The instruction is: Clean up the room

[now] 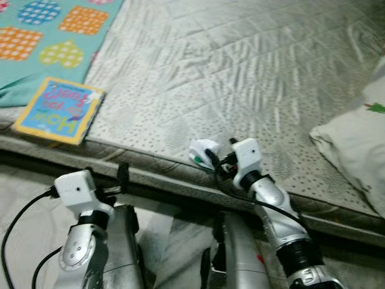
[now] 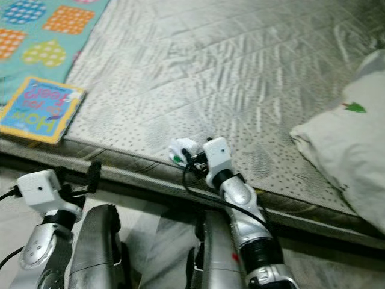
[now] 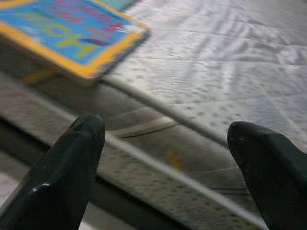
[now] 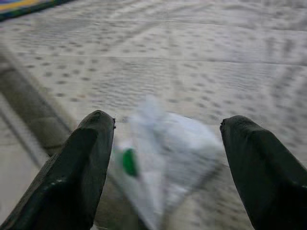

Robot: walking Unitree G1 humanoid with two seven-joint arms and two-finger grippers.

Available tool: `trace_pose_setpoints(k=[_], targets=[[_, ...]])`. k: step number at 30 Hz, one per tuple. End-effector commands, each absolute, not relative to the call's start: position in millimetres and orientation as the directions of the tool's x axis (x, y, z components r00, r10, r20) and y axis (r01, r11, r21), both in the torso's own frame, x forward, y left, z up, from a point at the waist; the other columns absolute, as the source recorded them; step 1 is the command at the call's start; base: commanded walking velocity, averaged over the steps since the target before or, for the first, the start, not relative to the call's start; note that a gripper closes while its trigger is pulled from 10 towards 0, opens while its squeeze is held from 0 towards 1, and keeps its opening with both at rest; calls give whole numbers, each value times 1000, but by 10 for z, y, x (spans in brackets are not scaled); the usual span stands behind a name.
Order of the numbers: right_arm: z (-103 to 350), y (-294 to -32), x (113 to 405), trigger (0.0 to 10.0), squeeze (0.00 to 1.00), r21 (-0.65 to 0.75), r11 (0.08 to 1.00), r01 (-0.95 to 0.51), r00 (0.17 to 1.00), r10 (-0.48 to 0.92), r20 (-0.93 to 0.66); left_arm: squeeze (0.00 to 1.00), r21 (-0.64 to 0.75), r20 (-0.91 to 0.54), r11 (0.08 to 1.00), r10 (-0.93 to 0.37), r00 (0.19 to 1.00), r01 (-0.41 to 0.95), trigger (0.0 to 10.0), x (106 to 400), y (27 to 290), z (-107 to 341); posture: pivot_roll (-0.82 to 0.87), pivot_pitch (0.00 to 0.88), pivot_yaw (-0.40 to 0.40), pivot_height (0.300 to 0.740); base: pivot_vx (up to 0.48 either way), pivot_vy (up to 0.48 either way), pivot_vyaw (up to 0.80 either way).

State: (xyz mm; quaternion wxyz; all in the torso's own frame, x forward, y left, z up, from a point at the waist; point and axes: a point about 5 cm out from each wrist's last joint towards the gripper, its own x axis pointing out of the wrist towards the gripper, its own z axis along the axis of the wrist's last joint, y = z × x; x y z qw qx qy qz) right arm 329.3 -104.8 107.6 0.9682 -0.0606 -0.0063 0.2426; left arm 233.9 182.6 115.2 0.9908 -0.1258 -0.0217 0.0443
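The bed (image 1: 240,66) carries a pillow (image 1: 355,144) at 3 o'clock and a book (image 1: 57,111) at 9. The crumpled white wrapper (image 1: 203,152) at 6 o'clock, on the mattress edge, looks light and crushable; pinch its middle. The right gripper (image 4: 165,158) has its jaws spread around it; the left gripper (image 3: 165,163) hangs spread too.

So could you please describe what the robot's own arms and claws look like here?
Both arms are silver metal with black joint rings. Each wrist carries a white boxy camera housing with a small dark dot. Black cables loop beside the left arm and along the right arm. The left claw and right claw each have two thick, rounded black fingers.
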Motion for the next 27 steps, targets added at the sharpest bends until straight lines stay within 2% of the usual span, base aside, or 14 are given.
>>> trace_pose_setpoints(k=[1,9,11,19,27], targets=[[1000,-1129,3272,10000,0,-102,884,-456,890,454,-40,0,-257,0,963,82,997,-80,10000,2315,1794,1092,150,285,-90,555,0,0,0],[990,-1132,3275,10000,0,-87,884,-460,888,458,-41,0,-257,-2,963,82,997,-80,10000,2316,1795,1092,150,285,-90,555,0,0,0],[915,-997,3223,10000,0,-152,826,-543,839,534,-103,0,-256,-12,964,66,998,-67,10000,2291,1790,1100,166,305,-81,555,0,0,0],[859,-823,3199,10000,0,-203,779,-593,805,574,-150,0,-251,-12,966,53,999,-54,10000,2253,1790,1128,184,316,-73,555,0,0,0],[907,-725,3286,10000,0,-231,801,-553,833,537,-131,0,-245,-14,969,40,999,-42,10000,2245,1775,1149,195,323,-75,555,0,0,0]])
